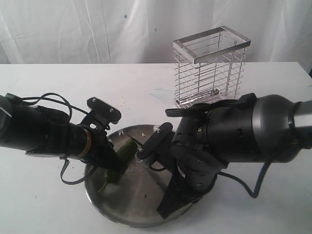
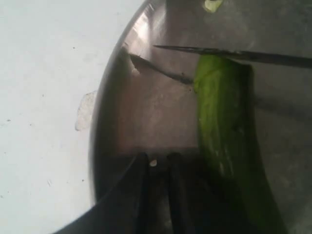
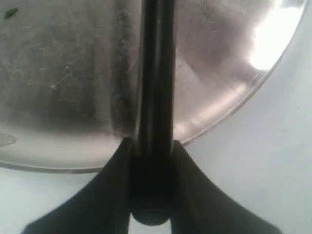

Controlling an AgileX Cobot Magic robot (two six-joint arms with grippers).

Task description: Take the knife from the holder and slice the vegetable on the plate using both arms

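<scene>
The green vegetable (image 1: 127,148) (image 2: 222,126) lies on the steel plate (image 1: 141,197) (image 2: 146,112) (image 3: 63,73). My left gripper (image 1: 116,168) (image 2: 157,158) stands on the plate right beside the vegetable. Its jaws are a narrow gap apart, with only bare plate and a seed between them. My right gripper (image 1: 168,201) (image 3: 152,144) is shut on the black handle of the knife (image 3: 156,73). The thin blade (image 2: 234,53) lies across one end of the vegetable. In the exterior view the right arm hides most of the knife. The wire holder (image 1: 209,68) stands behind the plate, with no knife showing in it.
The plate sits near the front edge of a white table (image 1: 44,195). A white curtain (image 1: 73,29) hangs behind. Small pale vegetable scraps (image 2: 212,5) lie on the plate near its far rim. A chipped patch (image 2: 85,109) marks the table beside the plate.
</scene>
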